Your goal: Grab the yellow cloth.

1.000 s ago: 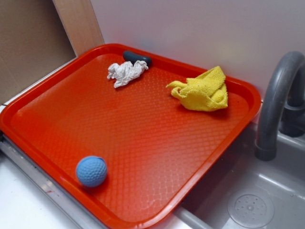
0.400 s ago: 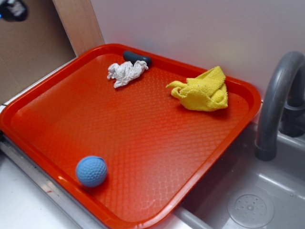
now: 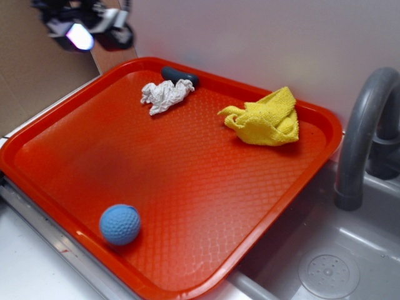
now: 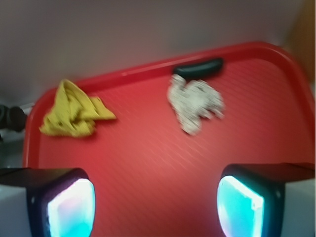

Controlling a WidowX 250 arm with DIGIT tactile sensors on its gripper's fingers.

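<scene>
A: Where does the small bright yellow terry cloth (image 3: 265,119) lie?

B: It lies crumpled in soft folds on the textured red plastic tray (image 3: 187,181), near the tray's back right corner in the exterior view. In the wrist view it shows at the left (image 4: 74,111), just inside the rim.

A: And the robot's gripper (image 3: 84,25)?

B: The blurred gripper hangs above the tray's back left corner, well apart from the cloth and touching nothing. The wrist view shows its 2 fingers (image 4: 66,207) spread wide at the bottom edge, with bare red tray between them (image 4: 155,207).

A: What else sits on the tray?

B: 1 crumpled white paper-like wad (image 3: 165,95) lies near the back rim, and just behind it, against the rim, 1 dark grey oblong object (image 3: 180,75). 1 dimpled light blue ball (image 3: 120,224) rests near the front edge.

A: Beside the tray?

B: A grey sink basin (image 3: 325,262) with a curved grey faucet (image 3: 362,131), to the right.
</scene>
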